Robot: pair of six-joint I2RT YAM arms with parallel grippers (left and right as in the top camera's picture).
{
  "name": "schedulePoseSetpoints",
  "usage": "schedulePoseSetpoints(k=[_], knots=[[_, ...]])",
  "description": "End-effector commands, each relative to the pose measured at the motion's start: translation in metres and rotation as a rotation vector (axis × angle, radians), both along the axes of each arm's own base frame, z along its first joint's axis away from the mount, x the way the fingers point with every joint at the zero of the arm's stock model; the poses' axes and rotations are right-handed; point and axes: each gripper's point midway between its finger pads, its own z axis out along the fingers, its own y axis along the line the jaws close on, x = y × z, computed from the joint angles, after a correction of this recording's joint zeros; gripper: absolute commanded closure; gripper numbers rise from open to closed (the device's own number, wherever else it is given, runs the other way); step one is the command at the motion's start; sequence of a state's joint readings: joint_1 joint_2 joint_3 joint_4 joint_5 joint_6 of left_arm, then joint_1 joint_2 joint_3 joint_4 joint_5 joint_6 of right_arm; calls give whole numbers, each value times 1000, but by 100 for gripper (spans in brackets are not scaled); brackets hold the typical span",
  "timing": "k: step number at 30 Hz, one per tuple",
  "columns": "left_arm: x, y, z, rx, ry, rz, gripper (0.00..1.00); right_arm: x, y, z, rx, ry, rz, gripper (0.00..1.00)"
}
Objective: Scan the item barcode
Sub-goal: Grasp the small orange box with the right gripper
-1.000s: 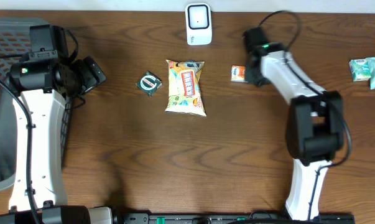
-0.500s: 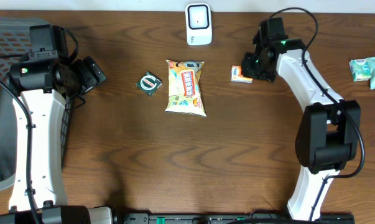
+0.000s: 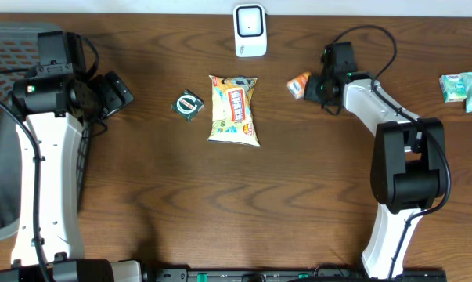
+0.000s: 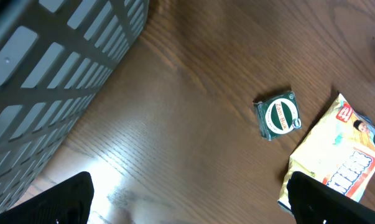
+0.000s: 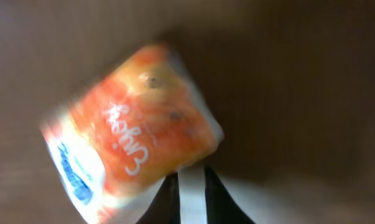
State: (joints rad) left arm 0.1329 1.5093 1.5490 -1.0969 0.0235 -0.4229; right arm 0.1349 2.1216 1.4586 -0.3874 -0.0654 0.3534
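the right fingers are closed down narrow against the small orange-and-white packet, nudging it by one edge. seen from overhead, the packet sits tilted at the tip of the right arm, near the far side of the dark brown wooden worktop. it is off to the right of the white barcode scanner and apart from it; whether it is clear of the wood i cannot tell. in the right wrist view the packet is blurred and slanted – white script on the orange face, blue lettering on the white end. two dark fingertips stand close together at its lower edge, with a pale strip between them.

the left fingers are spread wide and hold nothing. the left wrist view shows one dark fingertip in each bottom corner, with bare wood between them.

a yellow printed snack bag lies flat below the scanner. just to its left, not touching, lies a small green square packet with a round white label. both show in the left wrist view too – the green packet and part of the bag. a grey mesh basket sits at the left edge, and pale green-and-white packets lie at the right edge, well apart from the rest.
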Motion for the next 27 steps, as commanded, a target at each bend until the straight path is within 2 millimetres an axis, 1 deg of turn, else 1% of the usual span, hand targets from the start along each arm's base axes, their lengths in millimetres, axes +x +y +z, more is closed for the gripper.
schedulePoseSetpoints(k=[1, 3, 4, 6, 8, 11, 12, 13, 14, 17, 18, 20, 24, 26, 27], knots=[[0, 2, 2, 3, -6, 12, 2, 27, -3, 18, 1, -126, -21, 87], [0, 2, 2, 3, -6, 12, 2, 39, 3, 29, 31, -192, -8, 82], [0, 2, 2, 3, -6, 12, 2, 42, 6, 32, 48, -208, 3, 79], [0, 2, 2, 3, -6, 12, 2, 44, 15, 37, 92, -218, 33, 76], [0, 2, 2, 3, -6, 12, 2, 42, 23, 38, 125, -214, 59, 68], [0, 2, 2, 3, -6, 12, 2, 41, 25, 37, 129, -208, 64, 59], [0, 2, 2, 3, -6, 12, 2, 41, 24, 37, 128, -209, 62, 53], [0, 2, 2, 3, -6, 12, 2, 41, 22, 37, 125, -210, 57, 45], [0, 2, 2, 3, -6, 12, 2, 43, 14, 35, 105, -210, 30, 37], [0, 2, 2, 3, -6, 12, 2, 44, 5, 26, 95, -193, -40, 38], [0, 2, 2, 3, -6, 12, 2, 44, 5, 23, 100, -187, -48, 40], [0, 2, 2, 3, -6, 12, 2, 43, 7, 12, 118, -163, -63, 44], [0, 2, 2, 3, -6, 12, 2, 38, 15, -10, 133, -119, -54, 45], [0, 2, 2, 3, -6, 12, 2, 36, 17, -19, 137, -103, -48, 46], [0, 2, 2, 3, -6, 12, 2, 36, 17, -22, 136, -97, -49, 47]])
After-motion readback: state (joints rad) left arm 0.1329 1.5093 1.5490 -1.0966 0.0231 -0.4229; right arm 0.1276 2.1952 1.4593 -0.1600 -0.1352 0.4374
